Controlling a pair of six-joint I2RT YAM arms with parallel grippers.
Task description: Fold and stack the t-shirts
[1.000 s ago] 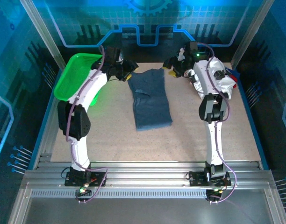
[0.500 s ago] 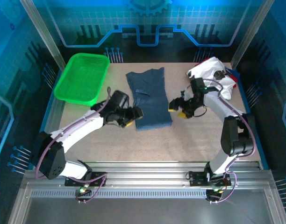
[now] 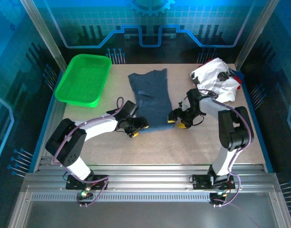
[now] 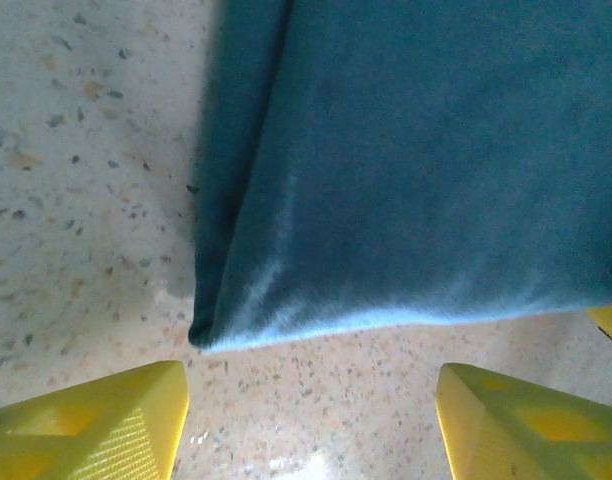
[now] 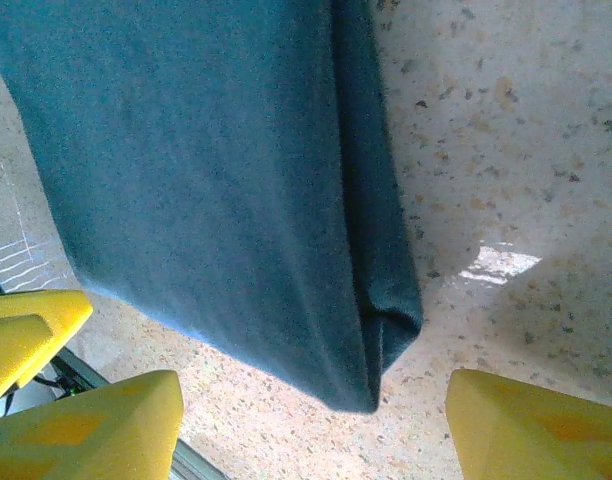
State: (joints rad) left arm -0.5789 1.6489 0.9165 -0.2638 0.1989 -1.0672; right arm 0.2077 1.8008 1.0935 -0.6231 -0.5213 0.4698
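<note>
Yellow left fingers [image 4: 96,425] and yellow right fingers [image 5: 86,430], spread at corners of the folded slate-blue cloth t-shirt [image 3: 152,99], risked pinching only one layer.

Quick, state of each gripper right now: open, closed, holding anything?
Left gripper: open, holding nothing, at the dark blue t-shirt's near corner.
Right gripper: open, holding nothing, at its other near corner.

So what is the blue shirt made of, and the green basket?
Blue shirt: soft cloth, probably knit. It looks matte and a bit fuzzy, and its folded edges are rounded. Green basket: it looks like plastic, bright and slightly shiny, stiff in shape, with what seems to be a fine mesh pattern in its walls.
</note>
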